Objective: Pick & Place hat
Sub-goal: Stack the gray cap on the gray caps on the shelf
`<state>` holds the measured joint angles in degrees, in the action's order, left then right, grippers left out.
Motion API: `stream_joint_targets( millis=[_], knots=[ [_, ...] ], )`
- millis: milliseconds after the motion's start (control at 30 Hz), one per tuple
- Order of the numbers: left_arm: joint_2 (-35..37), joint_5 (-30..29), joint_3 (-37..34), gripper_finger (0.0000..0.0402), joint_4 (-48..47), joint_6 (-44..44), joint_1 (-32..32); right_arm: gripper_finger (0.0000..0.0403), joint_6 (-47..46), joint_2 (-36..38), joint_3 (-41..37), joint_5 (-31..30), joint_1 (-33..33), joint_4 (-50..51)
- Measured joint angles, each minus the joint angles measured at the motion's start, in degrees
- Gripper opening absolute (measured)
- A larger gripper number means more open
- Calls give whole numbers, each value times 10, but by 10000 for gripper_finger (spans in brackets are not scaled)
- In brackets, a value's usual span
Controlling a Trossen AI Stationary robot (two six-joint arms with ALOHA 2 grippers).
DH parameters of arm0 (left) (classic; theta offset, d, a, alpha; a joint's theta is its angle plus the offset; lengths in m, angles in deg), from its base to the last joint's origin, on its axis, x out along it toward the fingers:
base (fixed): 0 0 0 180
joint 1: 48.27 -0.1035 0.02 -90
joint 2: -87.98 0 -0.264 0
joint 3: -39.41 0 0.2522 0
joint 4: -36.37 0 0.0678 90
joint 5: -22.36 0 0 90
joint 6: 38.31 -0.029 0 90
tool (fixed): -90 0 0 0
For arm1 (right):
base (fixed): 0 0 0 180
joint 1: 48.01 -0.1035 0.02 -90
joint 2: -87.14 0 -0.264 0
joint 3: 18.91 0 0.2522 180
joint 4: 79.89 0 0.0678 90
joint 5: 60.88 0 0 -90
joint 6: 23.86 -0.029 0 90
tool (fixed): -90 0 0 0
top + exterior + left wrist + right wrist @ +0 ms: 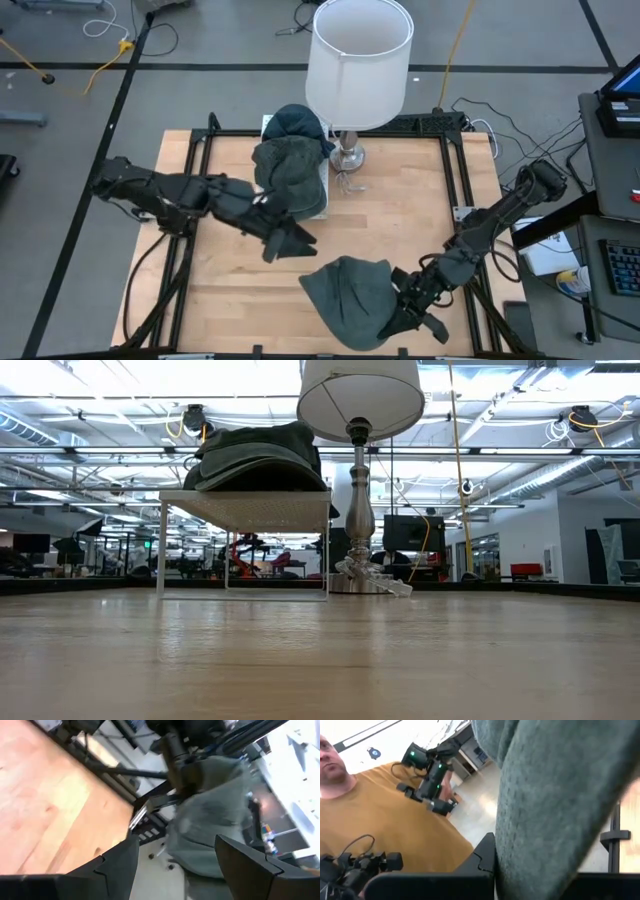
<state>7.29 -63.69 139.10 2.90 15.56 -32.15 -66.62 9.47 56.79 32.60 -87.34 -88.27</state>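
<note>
We see a wooden table (pixel 380 210) with a black frame, standing on a grey floor with wires lying on it. Looking low across the table, we see a big bright room with lights and pipes in the ceiling.

At the back of the table stands a lamp (pixel 358 62) with a white shade and a shiny foot. Just beside it is a small white shelf (pixel 244 500). Two hats (pixel 290 155) lie piled on top of the shelf.

One more grey hat (pixel 348 295) is at the front of the table. Our right gripper (pixel 398 308) is pressed tight on this hat's edge. The hat fills much of the right side of what the right wrist camera sees, and behind it is a person in a yellow-brown shirt (pixel 395 825).

Our left gripper (pixel 290 243) is near the middle of the table, just in front of the shelf. Its fingers (pixel 117 865) are spread wide and hold nothing.
</note>
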Motion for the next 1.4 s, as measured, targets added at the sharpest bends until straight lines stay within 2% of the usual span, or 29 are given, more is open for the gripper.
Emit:
stream_joint_targets(
  millis=[200, 467, 567, 733, 867, 1000, 1167, 1300, 1400],
  knots=[
    [-38, 75, 0, 267, 36, 1, -24, 4, 0, -11, 0, -6, -1, -8],
    [-93, 116, -1, 266, 143, 6, -23, 4, 0, -11, 0, -9, 3, -10],
    [-103, 124, -1, 266, 148, 7, -23, 4, 0, -11, 0, -22, 2, -12],
    [-106, 189, 0, 260, 156, 4, -23, 4, -8, -11, 0, -22, 2, -12],
    [-105, 235, -1, 211, 183, 14, -21, 14, -28, -11, 0, -20, 2, 9],
    [-104, 277, -1, 127, 231, 35, -21, 27, -47, -11, 0, -20, 2, 32],
    [-104, 299, -1, 18, 280, 49, -21, 31, -57, -11, 0, -21, 2, 34],
    [-104, 316, -1, 9, 284, 65, -21, 36, -80, -8, 0, -35, 2, 26],
    [-100, 321, -1, 5, 279, 67, -19, 56, -109, -3, 0, -27, -6, 27]
  ],
)
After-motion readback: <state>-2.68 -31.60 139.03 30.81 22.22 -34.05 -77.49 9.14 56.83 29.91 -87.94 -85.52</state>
